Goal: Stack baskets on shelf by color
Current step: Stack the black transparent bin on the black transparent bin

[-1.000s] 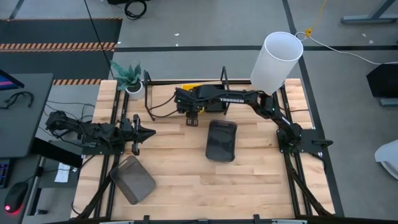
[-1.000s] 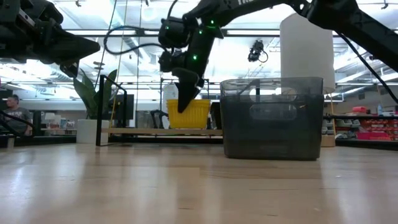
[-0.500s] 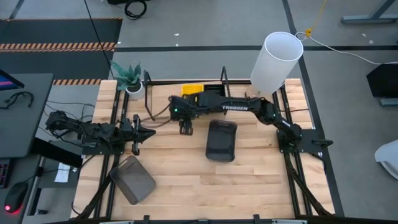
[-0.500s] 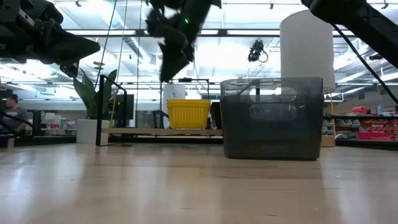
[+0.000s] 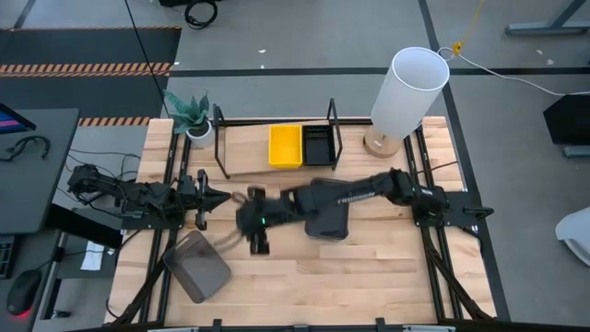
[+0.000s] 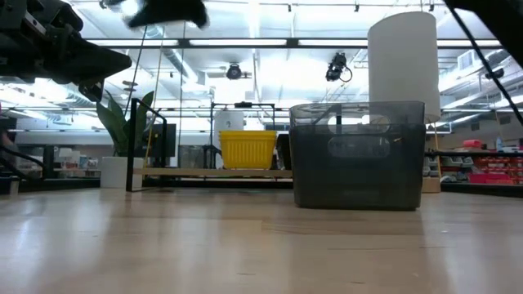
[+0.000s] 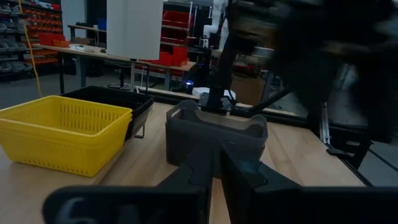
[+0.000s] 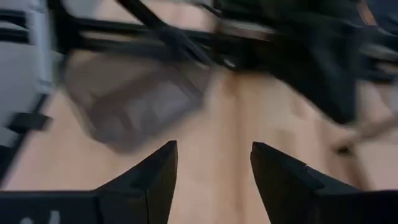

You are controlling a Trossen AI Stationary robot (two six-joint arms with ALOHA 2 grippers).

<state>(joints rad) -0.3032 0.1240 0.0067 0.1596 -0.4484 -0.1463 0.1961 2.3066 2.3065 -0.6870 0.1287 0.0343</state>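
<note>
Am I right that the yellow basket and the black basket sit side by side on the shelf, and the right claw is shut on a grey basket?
Not quite. The yellow basket and black basket do sit side by side on the shelf, but the right claw is open and empty, as the right wrist view shows. It hangs above the bare table, apart from both grey baskets.

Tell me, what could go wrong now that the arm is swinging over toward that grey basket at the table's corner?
The right gripper swings, open and empty, toward the grey basket, close to the waiting left gripper; the two arms might bump. That basket lies askew near the table's edge, so a poor grab could push it off. The right arm also crosses over the other grey basket and could clip it.
</note>
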